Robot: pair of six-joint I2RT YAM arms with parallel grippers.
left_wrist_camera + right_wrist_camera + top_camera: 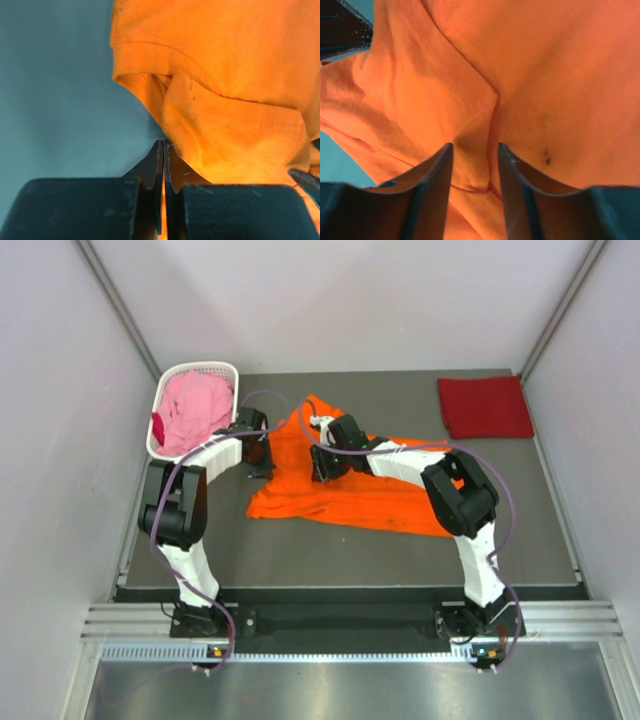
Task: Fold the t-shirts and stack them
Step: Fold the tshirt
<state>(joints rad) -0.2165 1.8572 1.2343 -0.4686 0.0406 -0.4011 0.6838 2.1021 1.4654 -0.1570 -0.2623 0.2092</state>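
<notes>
The orange t-shirt lies crumpled and spread on the grey mat at the middle. My left gripper is at its left edge. In the left wrist view its jaws are pressed together, with a sliver of the orange t-shirt pinched between them. My right gripper presses down on the upper middle of the shirt. Its fingers stand apart astride a fold of the orange t-shirt. A dark red t-shirt lies folded at the back right. A pink t-shirt fills the basket.
The white lattice basket stands at the back left, close behind my left arm. Grey walls close in the mat on the left, right and back. The rail with both arm bases runs along the near edge.
</notes>
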